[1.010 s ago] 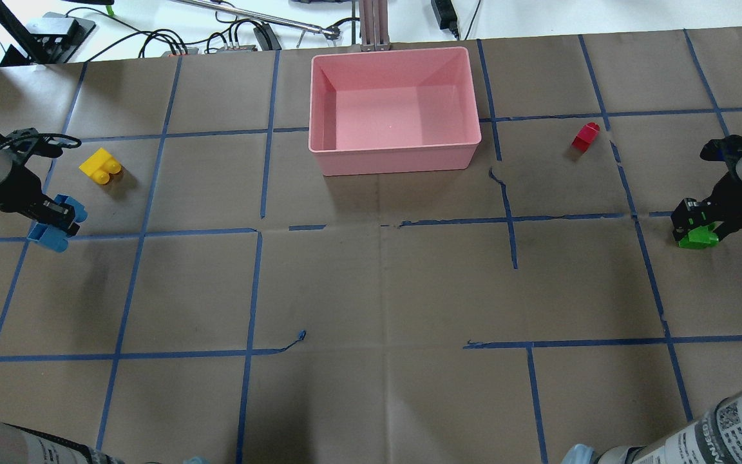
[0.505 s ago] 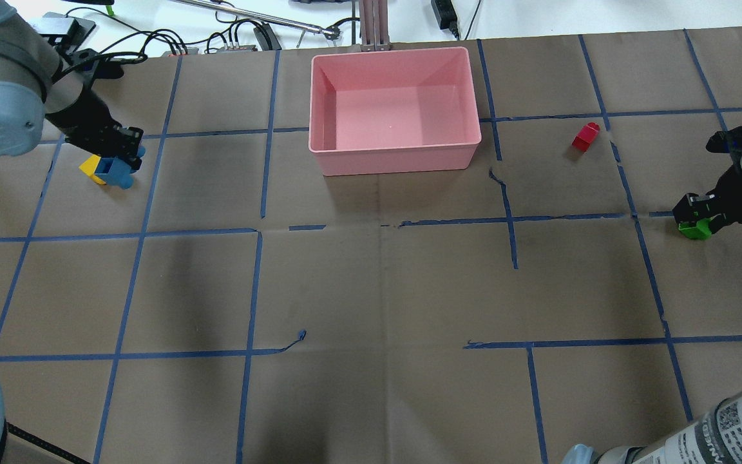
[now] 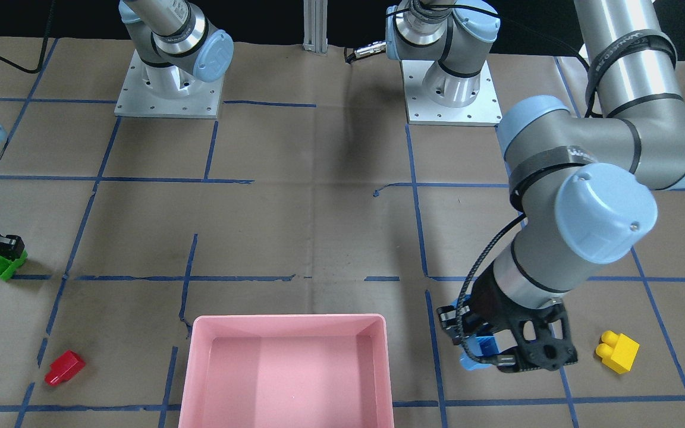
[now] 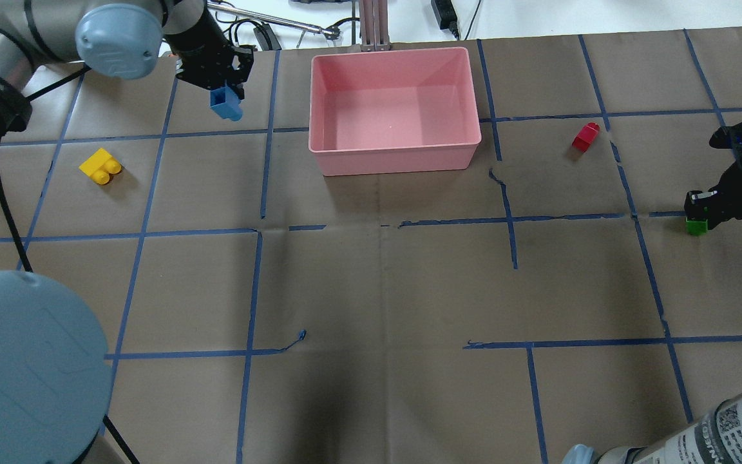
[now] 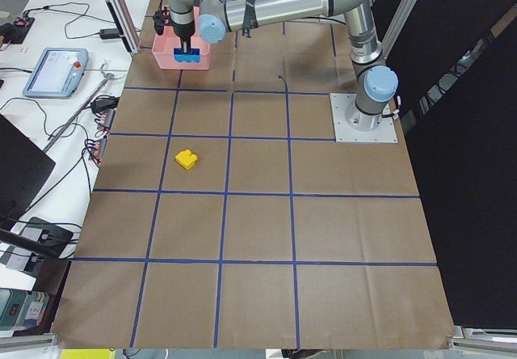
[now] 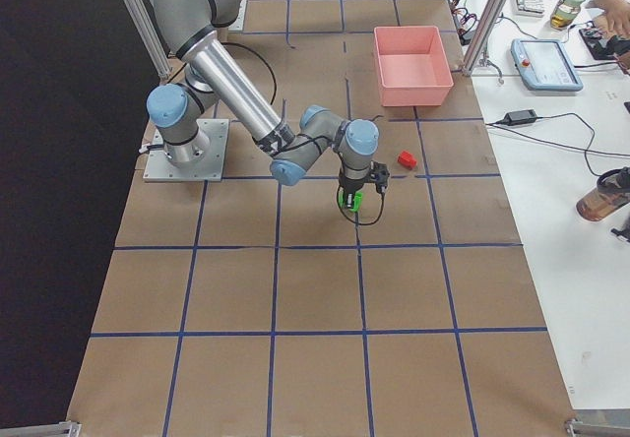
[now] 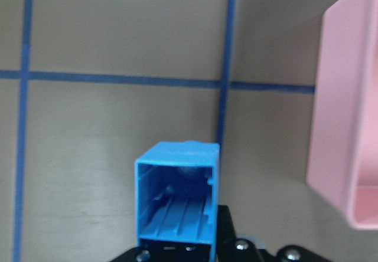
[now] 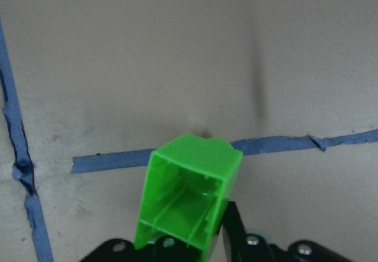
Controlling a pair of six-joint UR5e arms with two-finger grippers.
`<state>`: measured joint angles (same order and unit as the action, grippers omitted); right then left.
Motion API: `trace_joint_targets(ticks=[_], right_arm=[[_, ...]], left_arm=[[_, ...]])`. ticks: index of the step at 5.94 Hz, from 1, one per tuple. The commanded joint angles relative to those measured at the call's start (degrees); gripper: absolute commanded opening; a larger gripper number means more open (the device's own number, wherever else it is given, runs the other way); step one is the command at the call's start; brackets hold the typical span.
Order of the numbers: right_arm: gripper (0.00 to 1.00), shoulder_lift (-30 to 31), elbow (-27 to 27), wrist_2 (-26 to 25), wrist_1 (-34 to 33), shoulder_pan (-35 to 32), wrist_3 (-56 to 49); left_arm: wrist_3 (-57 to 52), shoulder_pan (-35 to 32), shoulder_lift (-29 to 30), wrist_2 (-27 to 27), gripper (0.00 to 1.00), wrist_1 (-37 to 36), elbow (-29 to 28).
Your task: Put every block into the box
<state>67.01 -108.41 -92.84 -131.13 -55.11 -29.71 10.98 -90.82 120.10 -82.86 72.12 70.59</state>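
Note:
My left gripper [image 4: 221,87] is shut on the blue brick [image 4: 225,105] and holds it above the table, just left of the pink box [image 4: 394,158]. The left wrist view shows the blue brick's [image 7: 177,197] hollow underside and the box's wall [image 7: 345,108] at its right. My right gripper [image 4: 699,211] is closing on the green brick [image 4: 695,226] at the table's right edge; the right wrist view shows that brick [image 8: 189,197] over blue tape. The yellow brick [image 4: 100,167] lies at the left. The red brick [image 4: 585,136] lies to the right of the box. The box is empty.
An aluminium post [image 4: 374,26] and cables [image 4: 242,32] sit just beyond the box at the table's far edge. My left arm's elbow [image 4: 23,367] fills the lower left of the overhead view. The arm bases [image 3: 449,89] stand at the robot's side.
My left arm has carried the blue brick from beside the yellow brick, away and to the right, up to the box's left side. My right gripper has shifted slightly with the green brick.

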Motion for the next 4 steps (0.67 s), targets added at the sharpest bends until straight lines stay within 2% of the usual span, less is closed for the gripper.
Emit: trace_joint_targets(ticks=[1, 2, 3, 4], right_arm=[[0.07, 0.14, 1.78, -0.15, 0.08, -0.09, 0.00], [0.07, 1.19, 4.32, -0.32, 0.95, -0.44, 0.00], [0.07, 1.37, 6.26, -0.32, 1.22, -0.79, 0.00], [0.08, 2.42, 8.89, 0.02, 3.23, -2.01, 0.00]], left_arm=[[9.05, -5.75, 5.20, 2.34, 0.00, -7.27, -3.61], [11.58, -6.82, 6.71, 7.05, 0.15, -9.43, -3.44], [11.35, -7.18, 6.98, 7.27, 0.98, -9.36, -2.83], [11.52, -7.70, 6.99, 6.66, 0.99, -9.36, -3.08]])
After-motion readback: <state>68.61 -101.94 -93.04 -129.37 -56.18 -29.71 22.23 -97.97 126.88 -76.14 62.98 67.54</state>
